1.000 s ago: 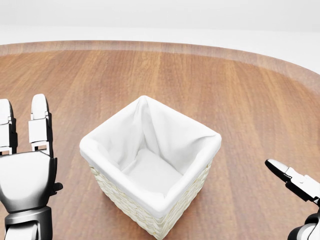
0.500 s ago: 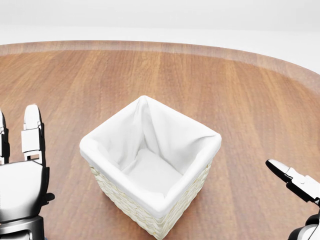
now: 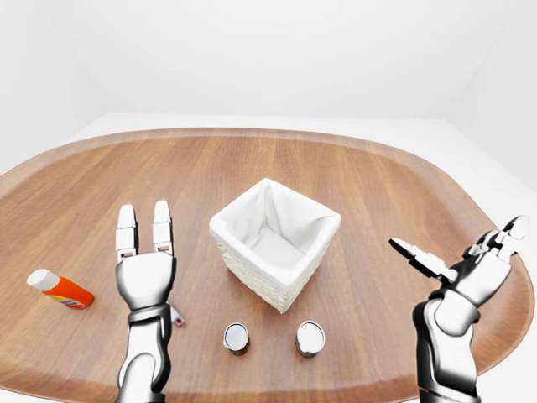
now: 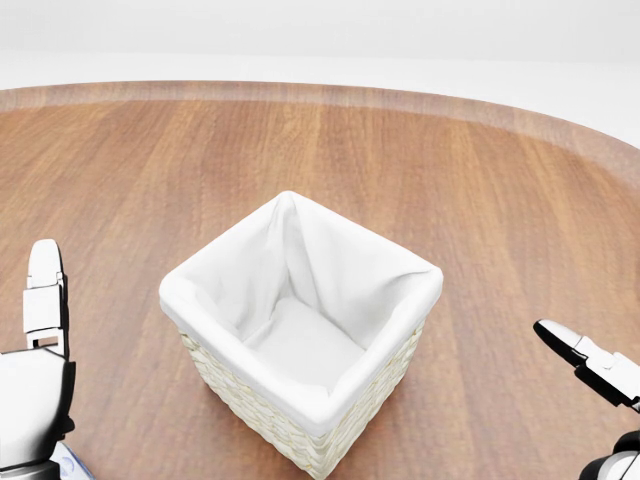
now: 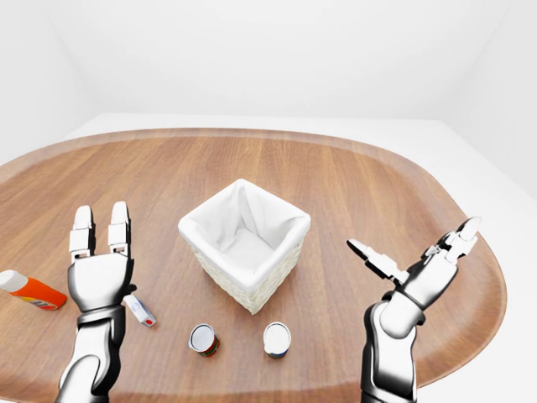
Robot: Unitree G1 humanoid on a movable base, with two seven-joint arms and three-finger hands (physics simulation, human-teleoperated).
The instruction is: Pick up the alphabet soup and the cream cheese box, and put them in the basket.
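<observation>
Basket (image 3: 274, 242) stood mid-surface (image 3: 377, 185) with two cans just in front and a small box to its left, left hand (image 3: 145, 269) and right hand (image 3: 470, 273) fingers spread, holding nothing

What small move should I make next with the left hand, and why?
Probably keep lowering the left hand toward the small box lying on the table just right of its wrist in the right-eye view. Both hands are open and hold nothing, the basket is empty, and that box, possibly the cream cheese, lies closest.
</observation>
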